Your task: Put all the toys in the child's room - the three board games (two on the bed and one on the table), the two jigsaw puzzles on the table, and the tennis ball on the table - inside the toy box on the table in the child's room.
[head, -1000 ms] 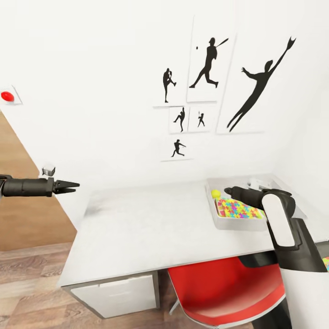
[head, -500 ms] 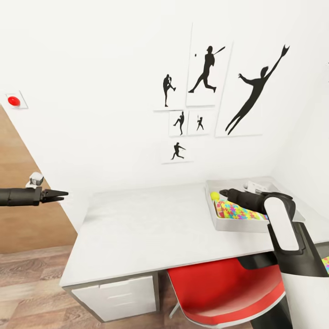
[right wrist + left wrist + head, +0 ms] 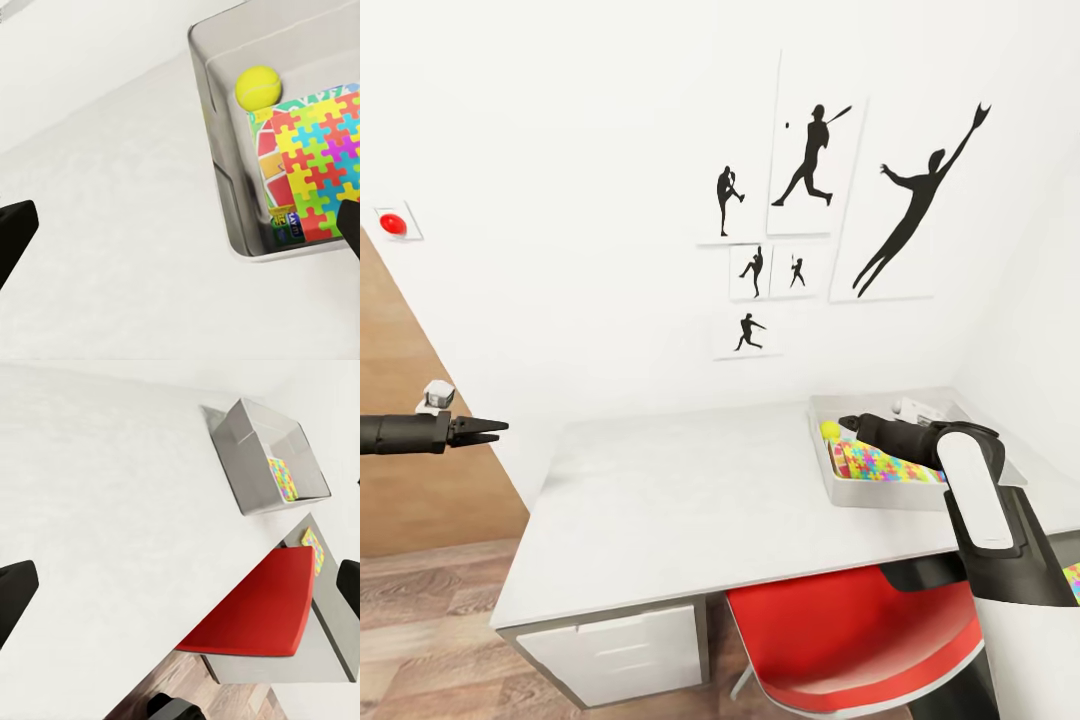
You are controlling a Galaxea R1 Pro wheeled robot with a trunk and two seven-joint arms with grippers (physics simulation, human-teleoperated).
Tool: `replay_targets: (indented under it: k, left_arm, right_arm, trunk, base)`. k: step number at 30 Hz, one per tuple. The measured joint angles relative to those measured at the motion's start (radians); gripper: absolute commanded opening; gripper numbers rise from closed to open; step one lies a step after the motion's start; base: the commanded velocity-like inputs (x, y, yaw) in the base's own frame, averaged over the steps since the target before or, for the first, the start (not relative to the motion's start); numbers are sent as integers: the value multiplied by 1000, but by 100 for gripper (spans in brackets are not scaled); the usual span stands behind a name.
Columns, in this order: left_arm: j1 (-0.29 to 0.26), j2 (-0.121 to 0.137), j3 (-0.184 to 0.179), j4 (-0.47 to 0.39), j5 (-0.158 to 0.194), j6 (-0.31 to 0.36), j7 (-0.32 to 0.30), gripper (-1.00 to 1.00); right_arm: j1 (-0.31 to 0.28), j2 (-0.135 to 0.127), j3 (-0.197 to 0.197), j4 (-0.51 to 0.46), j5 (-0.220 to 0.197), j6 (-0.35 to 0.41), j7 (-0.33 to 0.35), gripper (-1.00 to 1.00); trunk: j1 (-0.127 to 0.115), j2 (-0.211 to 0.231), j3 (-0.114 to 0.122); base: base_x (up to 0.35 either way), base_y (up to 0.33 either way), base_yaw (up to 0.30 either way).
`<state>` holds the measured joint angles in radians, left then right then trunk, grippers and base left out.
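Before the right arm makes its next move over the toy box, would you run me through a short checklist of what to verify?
1. Right gripper empty, fingers wide apart in its wrist view: ok.
2. Tennis ball inside the toy box: ok.
3. Jigsaw puzzle in the box, lying on a board game: ok.
4. All six toys in the box: cannot tell.
5. Left gripper off the table's left end, away from the box: ok.

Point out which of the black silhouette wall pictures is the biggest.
The leaping catcher silhouette picture, rightmost on the white wall: its arm stretches high, and it dwarfs the batter picture and the small ones.
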<state>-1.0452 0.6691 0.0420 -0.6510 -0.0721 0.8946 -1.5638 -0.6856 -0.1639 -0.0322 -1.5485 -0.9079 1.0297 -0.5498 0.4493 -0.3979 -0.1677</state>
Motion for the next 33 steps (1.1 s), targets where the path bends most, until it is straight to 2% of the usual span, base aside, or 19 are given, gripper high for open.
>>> replay_targets:
  k: [13,23,29,33]
  left_arm:
    - [0,-1,-2,5,-1,-1,0,100]
    - [2,0,-1,43,-1,-2,0,100]
    - [3,0,-1,74,0,-60,0,100]
    - [3,0,-2,80,-1,-73,0,100]
  right_arm:
    - [6,0,1,3,0,-1,1,100]
    - [27,0,0,3,1,-2,3,100]
    - [29,1,0,4,1,-2,3,100]
    - [29,1,0,4,1,-3,3,100]
  trunk:
    - [0,0,20]
    - [0,0,36]
    - [0,0,45]
    - [0,0,51]
  base:
    - [-8,0,0]
    - [-168,0,0]
    - [-30,0,-107]
    - [-78,28,-195]
